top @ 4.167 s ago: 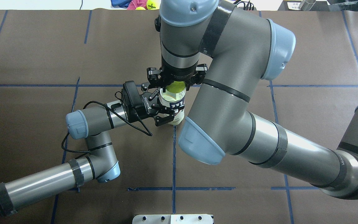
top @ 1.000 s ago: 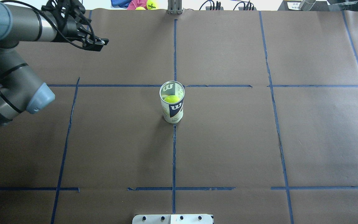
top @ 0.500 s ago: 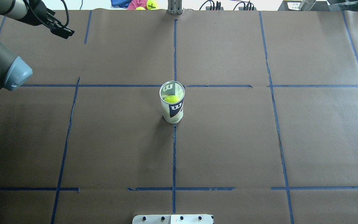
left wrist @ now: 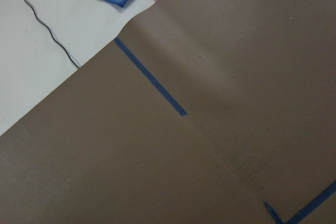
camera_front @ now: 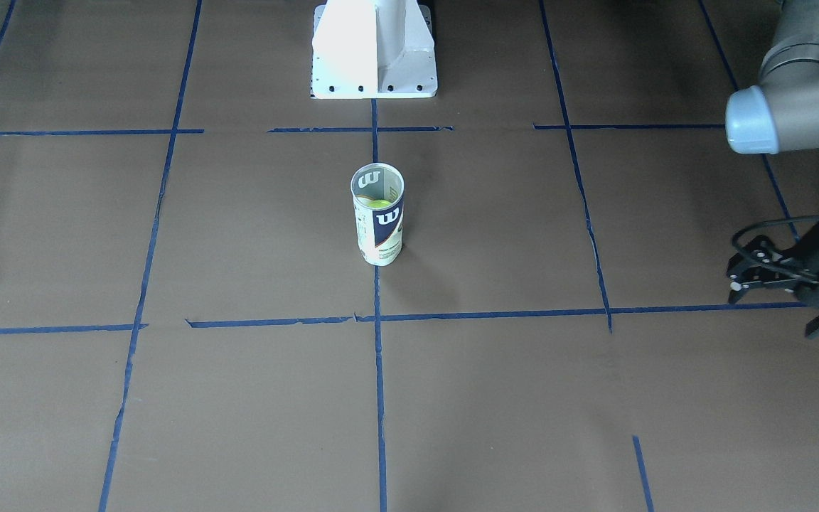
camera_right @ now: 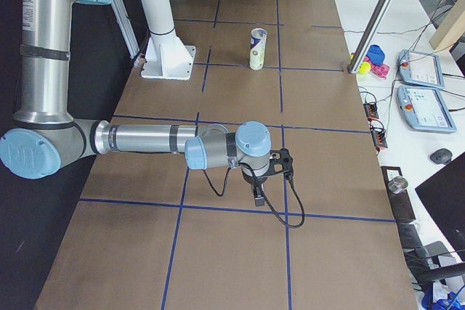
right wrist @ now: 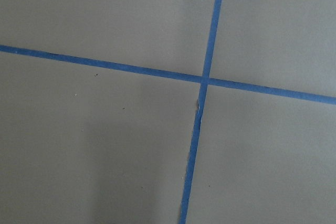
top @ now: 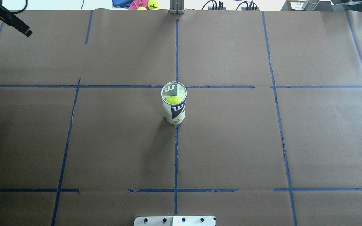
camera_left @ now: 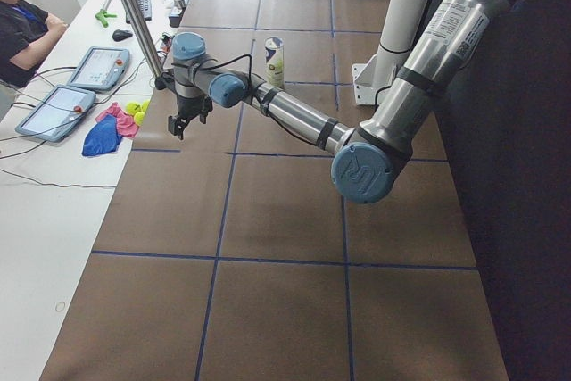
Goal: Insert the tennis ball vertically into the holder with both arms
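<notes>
At far left, the left tool (camera_front: 772, 307) is cut off by the corner of the overhead view. From the front we see its fingers spread apart and holding nothing, well apart from the holder. At centre, the holder (top: 174, 108) stands upright on the desk (top: 231, 141), on a blue tape line (top: 176, 157), with its mouth open. Its wrap is white with a navy panel bearing a white "W"; the smaller print is too fine to read. The tennis ball (top: 173, 99) sits inside, and only its yellow-green top shows through the mouth. At right, the right tool (camera_right: 259, 192) appears only in the right side view, pointing down at the desk. We cannot tell whether it is open or closed.
</notes>
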You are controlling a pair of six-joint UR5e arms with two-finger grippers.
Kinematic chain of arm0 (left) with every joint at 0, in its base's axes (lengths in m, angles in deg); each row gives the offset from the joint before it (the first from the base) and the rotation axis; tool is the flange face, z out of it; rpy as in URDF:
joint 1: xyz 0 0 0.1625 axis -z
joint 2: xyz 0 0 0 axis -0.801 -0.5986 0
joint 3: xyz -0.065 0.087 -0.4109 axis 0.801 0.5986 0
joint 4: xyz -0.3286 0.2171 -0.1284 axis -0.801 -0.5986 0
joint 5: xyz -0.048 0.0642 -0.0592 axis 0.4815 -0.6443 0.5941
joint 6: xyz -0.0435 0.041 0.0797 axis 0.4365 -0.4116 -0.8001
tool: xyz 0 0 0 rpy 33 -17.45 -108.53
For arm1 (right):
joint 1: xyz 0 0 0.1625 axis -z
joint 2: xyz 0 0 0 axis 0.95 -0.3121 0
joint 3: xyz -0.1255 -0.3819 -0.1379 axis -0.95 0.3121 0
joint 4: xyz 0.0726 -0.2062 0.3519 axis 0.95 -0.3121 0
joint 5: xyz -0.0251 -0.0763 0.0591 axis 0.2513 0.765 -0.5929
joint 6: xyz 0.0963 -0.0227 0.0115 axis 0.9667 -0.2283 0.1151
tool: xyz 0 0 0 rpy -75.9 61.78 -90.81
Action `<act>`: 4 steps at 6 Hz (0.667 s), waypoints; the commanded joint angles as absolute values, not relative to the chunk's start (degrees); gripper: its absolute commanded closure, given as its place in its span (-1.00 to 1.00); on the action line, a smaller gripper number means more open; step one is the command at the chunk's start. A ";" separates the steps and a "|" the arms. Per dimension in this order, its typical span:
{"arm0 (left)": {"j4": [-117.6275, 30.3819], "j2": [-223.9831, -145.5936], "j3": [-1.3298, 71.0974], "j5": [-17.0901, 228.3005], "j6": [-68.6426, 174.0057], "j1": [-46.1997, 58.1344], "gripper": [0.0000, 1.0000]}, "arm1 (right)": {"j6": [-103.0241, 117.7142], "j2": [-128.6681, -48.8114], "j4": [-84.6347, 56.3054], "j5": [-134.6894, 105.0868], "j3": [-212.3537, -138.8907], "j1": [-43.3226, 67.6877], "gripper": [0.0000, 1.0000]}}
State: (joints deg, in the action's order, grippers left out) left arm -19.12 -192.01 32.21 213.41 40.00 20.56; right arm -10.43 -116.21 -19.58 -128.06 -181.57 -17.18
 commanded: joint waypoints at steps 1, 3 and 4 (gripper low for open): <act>-9.20 -187.20 31.28 219.24 35.01 28.66 -1.00 | -10.21 -116.05 -21.43 -127.92 -182.03 -17.22 -1.00; -7.16 -177.63 31.80 219.34 28.28 33.41 -1.00 | -10.21 -115.96 -21.44 -128.18 -181.94 -17.13 -1.00; -7.58 -173.41 32.85 219.42 28.28 34.48 -1.00 | -10.30 -115.88 -21.18 -128.62 -181.94 -17.13 -1.00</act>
State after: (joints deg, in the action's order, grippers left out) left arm -7.79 -177.60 32.06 219.33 28.78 33.13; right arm -10.22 -115.94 -21.34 -128.27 -181.95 -17.14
